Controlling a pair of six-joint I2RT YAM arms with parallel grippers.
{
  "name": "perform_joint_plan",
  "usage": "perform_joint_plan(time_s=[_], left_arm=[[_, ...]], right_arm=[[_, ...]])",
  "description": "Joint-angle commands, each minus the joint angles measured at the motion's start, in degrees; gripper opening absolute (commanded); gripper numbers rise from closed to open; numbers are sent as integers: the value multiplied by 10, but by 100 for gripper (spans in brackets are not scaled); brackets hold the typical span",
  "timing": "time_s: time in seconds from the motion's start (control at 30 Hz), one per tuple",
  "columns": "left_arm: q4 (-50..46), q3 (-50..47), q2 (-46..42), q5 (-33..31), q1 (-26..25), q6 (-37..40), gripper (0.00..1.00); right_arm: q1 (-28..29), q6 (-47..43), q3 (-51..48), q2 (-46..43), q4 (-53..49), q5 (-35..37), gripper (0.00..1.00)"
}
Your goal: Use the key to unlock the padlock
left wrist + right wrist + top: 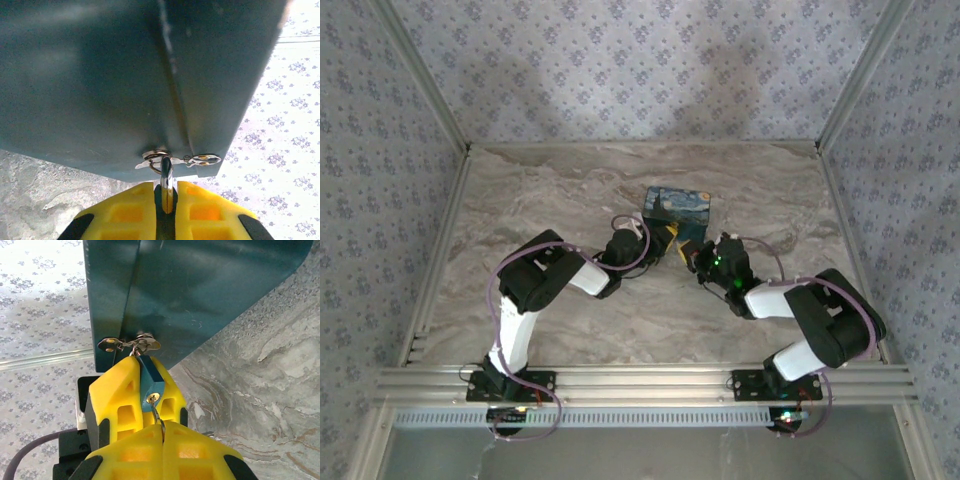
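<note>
The padlock, a small blue block with a brass keyhole, hangs by its silver shackle from the metal hasp on the dark blue box. My left gripper is shut on the padlock, with a yellow finger on each side of the body. The key has its blade in the keyhole. My right gripper is shut on the key's head, just below the lock. In the top view both grippers, left and right, meet at the box's near edge.
The swirl-printed box lies mid-table on the marble-patterned surface. Patterned walls stand on three sides. An aluminium rail runs along the near edge by the arm bases.
</note>
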Motion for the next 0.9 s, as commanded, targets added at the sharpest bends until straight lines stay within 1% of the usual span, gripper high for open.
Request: perform_joint_plan(time_s=[0.0, 0.17, 0.27, 0.4, 0.67, 0.87], left_arm=[[52, -3, -1, 43, -15, -5, 6], [60, -7, -1, 43, -15, -7, 4], [62, -12, -3, 42, -15, -7, 4], [63, -15, -4, 41, -14, -7, 4], [65, -12, -2, 42, -14, -8, 4], [66, -14, -3, 46, -15, -7, 4]], right_arm=[[-4, 17, -2, 6, 46, 8, 0], [-12, -8, 1, 3, 31, 2, 0], [-18, -29, -1, -9, 5, 6, 0], [-19, -39, 2, -14, 0, -3, 0], [-18, -12, 5, 4, 30, -16, 0], [-18, 24, 13, 32, 73, -31, 0]])
